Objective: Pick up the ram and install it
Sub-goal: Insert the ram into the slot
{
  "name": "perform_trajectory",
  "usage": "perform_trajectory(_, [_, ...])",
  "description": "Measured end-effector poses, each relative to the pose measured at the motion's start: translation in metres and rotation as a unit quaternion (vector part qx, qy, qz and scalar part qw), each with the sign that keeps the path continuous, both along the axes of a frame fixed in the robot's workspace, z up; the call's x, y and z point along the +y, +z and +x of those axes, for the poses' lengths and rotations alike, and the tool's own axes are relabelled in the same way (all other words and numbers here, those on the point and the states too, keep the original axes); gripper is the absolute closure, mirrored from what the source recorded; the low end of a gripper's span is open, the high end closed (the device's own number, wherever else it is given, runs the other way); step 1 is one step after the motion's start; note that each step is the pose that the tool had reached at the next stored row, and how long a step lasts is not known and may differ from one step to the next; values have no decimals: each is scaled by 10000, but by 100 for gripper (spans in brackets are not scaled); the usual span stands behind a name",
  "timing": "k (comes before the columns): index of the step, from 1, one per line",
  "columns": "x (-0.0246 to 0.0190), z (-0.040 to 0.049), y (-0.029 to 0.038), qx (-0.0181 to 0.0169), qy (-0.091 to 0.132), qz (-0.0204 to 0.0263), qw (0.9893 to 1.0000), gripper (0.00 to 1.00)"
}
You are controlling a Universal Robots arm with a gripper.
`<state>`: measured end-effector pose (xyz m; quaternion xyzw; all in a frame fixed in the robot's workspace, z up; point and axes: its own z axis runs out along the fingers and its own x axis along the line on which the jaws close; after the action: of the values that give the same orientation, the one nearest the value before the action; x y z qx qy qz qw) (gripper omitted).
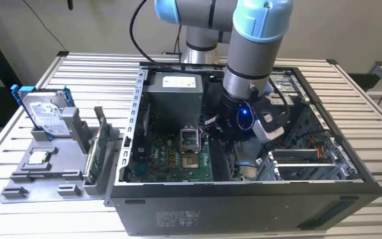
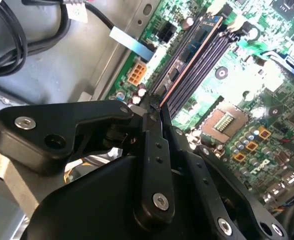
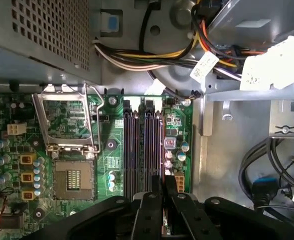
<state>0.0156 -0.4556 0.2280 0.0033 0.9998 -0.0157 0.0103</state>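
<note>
A pale slatted metal surface point(image 1: 91, 69) carries the work. On it, toward the exterior view's right, lies an open dark computer case point(image 1: 244, 209). Just beside the case, at the exterior view's left, sits a grey parts holder point(image 1: 45, 177).

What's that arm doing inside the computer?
The robot arm has its gripper reaching down into the open computer case, over the motherboard. The gripper sits at the end of the row of memory slots, and the ram, a long thin stick, is held on edge in the fingertips, just above the slots. A hard drive waits outside on a grey holder.
</note>
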Motion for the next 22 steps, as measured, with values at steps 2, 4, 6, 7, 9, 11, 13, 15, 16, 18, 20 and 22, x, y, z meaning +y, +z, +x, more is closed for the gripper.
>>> perform_trajectory(2, [-10, -2, -5, 0, -11, 1, 10000, 86])
perform_trajectory(4, [-10, -3, -21, 0, -24, 0, 10000, 86])
perform_trajectory(6, [-10, -3, -50, 0, -39, 0, 10000, 86])
perform_trajectory(7, [-9, -3, -66, 0, -48, 1, 10000, 86])
perform_trajectory(9, [-7, -3, -73, 0, -60, 0, 10000, 86])
perform_trajectory(11, [-5, -4, -74, 0, -62, 0, 10000, 86])
perform_trajectory(13, [3, -5, -75, 0, -64, 1, 10000, 86])
perform_trajectory(15, [6, -13, -76, 0, -64, 1, 10000, 86])
perform_trajectory(16, [6, -16, -76, 0, -64, 0, 10000, 86])
perform_trajectory(18, [10, -19, -81, 0, -63, 1, 10000, 86])
perform_trajectory(20, [11, -23, -82, 0, -64, 0, 10000, 86])
perform_trajectory(22, [17, -25, -88, 0, -64, 0, 10000, 86])
